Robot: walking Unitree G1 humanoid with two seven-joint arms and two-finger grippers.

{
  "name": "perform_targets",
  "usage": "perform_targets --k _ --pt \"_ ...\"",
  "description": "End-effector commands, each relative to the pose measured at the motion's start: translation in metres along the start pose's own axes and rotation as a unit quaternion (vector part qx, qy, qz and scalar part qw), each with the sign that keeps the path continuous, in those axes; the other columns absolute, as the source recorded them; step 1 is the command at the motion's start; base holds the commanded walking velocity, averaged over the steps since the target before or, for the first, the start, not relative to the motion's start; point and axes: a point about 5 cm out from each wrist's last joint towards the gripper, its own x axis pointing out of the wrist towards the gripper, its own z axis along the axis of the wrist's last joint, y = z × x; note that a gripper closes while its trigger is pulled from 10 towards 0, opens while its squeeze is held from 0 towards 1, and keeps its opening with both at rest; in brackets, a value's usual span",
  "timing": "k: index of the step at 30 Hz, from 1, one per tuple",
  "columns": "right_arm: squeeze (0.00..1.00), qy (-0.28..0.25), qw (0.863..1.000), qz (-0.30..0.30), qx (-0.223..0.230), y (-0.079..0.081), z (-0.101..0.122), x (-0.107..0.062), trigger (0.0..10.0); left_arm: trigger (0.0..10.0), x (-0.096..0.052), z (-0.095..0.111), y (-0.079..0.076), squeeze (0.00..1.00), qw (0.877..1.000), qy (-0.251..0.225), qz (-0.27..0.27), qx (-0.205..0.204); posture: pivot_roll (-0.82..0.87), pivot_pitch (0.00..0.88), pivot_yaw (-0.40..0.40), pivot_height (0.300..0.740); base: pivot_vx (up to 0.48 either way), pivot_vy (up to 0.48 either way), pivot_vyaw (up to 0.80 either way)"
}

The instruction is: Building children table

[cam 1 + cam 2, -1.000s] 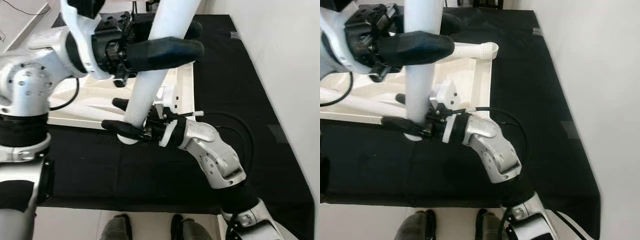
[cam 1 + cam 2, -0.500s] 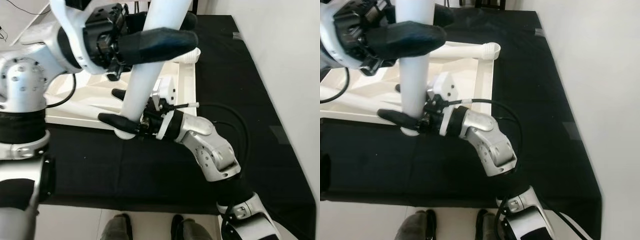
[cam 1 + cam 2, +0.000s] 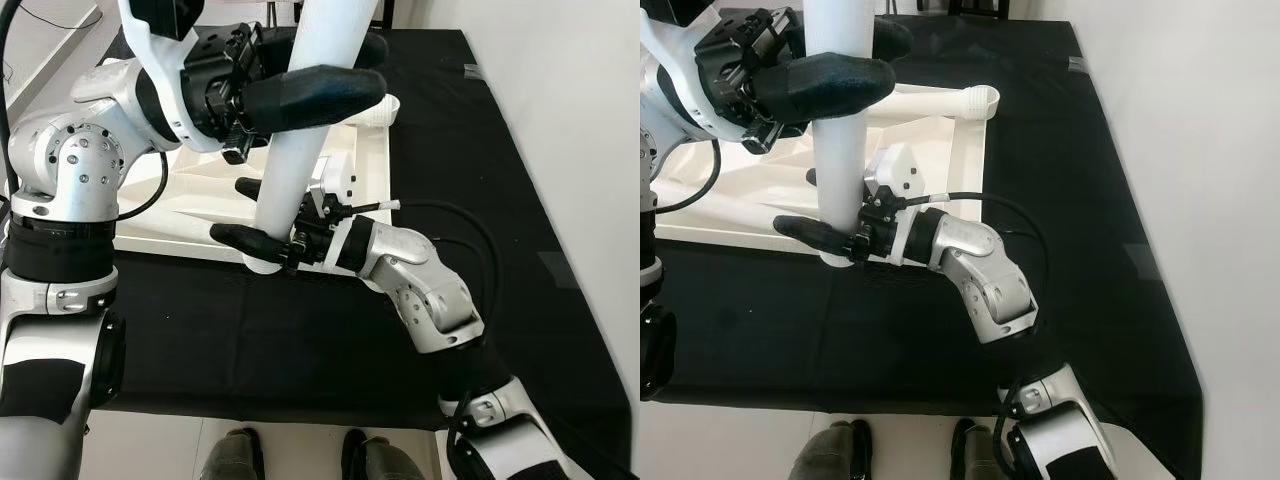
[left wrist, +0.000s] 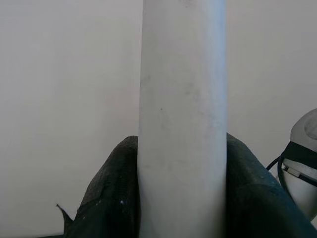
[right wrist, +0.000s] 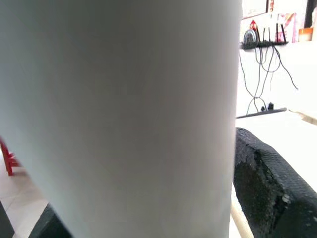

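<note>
left gripper: up at 11 o'clock, fingers pinching the white table leg high on its shaft
leg: upright, foot held above the black mat at the upturned tabletop edge
right gripper: fingers clamping its base
risk: looks like uneven pull could tilt it, slip

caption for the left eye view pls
Both grippers, left high and right low, clamp an upright white table leg over the tabletop.

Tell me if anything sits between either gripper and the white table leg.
Nothing visible does. The left gripper clasps the white table leg high up, its fingers against the tube on both sides. The right gripper clasps the leg near its lower end, well above the black mat.
</note>
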Motion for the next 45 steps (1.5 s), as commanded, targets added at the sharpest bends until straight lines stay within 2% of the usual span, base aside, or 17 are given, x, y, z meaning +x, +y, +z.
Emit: perform_targets --k 1,10,11,12,18,28,29,30,31,32,34,36,39,41,42,45 --pt "0.00 -0.028 0.998 0.045 -0.024 0.010 0.017 0.019 10.0 0.0 0.022 -0.014 -0.003 0.00 0.998 -0.001 -0.061 -0.028 0.05 0.162 -0.034 0.740 0.000 0.000 0.00" --pt "0.00 -0.038 0.997 0.064 -0.026 0.014 0.021 0.019 10.0 0.0 0.023 -0.013 -0.003 0.00 0.998 -0.004 -0.062 -0.022 0.05 0.161 -0.034 0.740 0.000 0.000 0.00" --pt "0.00 -0.039 0.997 0.068 -0.025 0.015 0.021 0.019 2.8 0.0 0.023 -0.012 -0.003 0.00 0.998 -0.005 -0.061 -0.021 0.05 0.161 -0.034 0.740 0.000 0.000 0.00" --pt "0.00 -0.038 0.996 0.070 -0.025 0.015 0.020 0.020 0.0 0.0 0.023 -0.011 -0.004 0.00 0.998 -0.006 -0.062 -0.020 0.05 0.160 -0.034 0.740 0.000 0.000 0.00" --pt "0.00 -0.036 0.995 0.088 -0.029 0.019 0.019 0.021 0.0 0.0 0.023 -0.009 -0.008 0.00 0.998 -0.008 -0.065 -0.016 0.05 0.158 -0.033 0.740 0.000 0.000 0.00" --pt "0.00 -0.027 0.994 0.097 -0.044 0.019 0.018 0.022 0.0 0.0 0.025 -0.009 -0.005 0.00 0.998 -0.015 -0.064 -0.013 0.05 0.150 -0.030 0.740 0.000 0.000 0.00" --pt "0.00 -0.026 0.994 0.095 -0.045 0.018 0.018 0.022 0.0 0.5 0.025 -0.009 -0.005 0.02 0.998 -0.016 -0.061 -0.012 0.05 0.150 -0.030 0.740 0.000 0.000 0.00" --pt "0.00 -0.024 0.995 0.087 -0.047 0.017 0.018 0.022 0.0 4.9 0.024 -0.009 -0.002 0.35 0.999 -0.017 -0.037 -0.015 0.05 0.149 -0.030 0.740 0.000 0.000 0.00" --pt "0.00 -0.024 0.995 0.087 -0.047 0.017 0.018 0.022 0.0 4.9 0.024 -0.009 -0.002 0.35 0.999 -0.017 -0.037 -0.015 0.05 0.149 -0.030 0.740 0.000 0.000 0.00" --pt "0.00 -0.020 0.997 0.059 -0.051 0.010 0.017 0.020 0.0 10.0 0.021 -0.002 0.007 1.00 0.999 -0.040 0.019 -0.001 0.05 0.148 -0.029 0.740 0.000 0.000 0.00" --pt "0.00 -0.018 0.997 0.052 -0.052 0.008 0.017 0.020 0.0 10.0 0.021 -0.001 0.009 1.00 0.998 -0.047 0.033 0.003 0.05 0.148 -0.029 0.740 0.000 0.000 0.00" --pt "0.00 -0.018 0.998 0.017 -0.054 -0.002 0.017 0.017 0.0 10.0 0.015 0.009 0.015 1.00 0.995 -0.066 0.075 0.018 0.04 0.151 -0.029 0.740 0.000 0.000 0.00" --pt "0.00 -0.023 0.996 -0.057 -0.059 -0.027 0.025 0.000 0.0 10.0 -0.009 0.034 0.022 1.00 0.980 -0.092 0.167 0.058 0.05 0.159 -0.029 0.740 0.000 0.000 0.00" --pt "0.00 -0.024 0.996 -0.068 -0.061 -0.031 0.027 -0.004 0.0 10.0 -0.014 0.039 0.022 1.00 0.976 -0.094 0.184 0.066 0.05 0.159 -0.029 0.740 0.000 0.000 0.00" --pt "0.00 -0.028 0.994 -0.083 -0.063 -0.036 0.030 -0.008 0.0 10.0 -0.021 0.046 0.021 1.00 0.972 -0.095 0.202 0.080 0.05 0.162 -0.029 0.740 0.000 0.000 0.00" --pt "0.00 -0.032 0.987 -0.138 -0.075 -0.051 0.037 -0.022 0.0 10.0 -0.047 0.076 0.011 1.00 0.947 -0.101 0.273 0.138 0.06 0.165 -0.035 0.740 0.000 0.000 0.00"
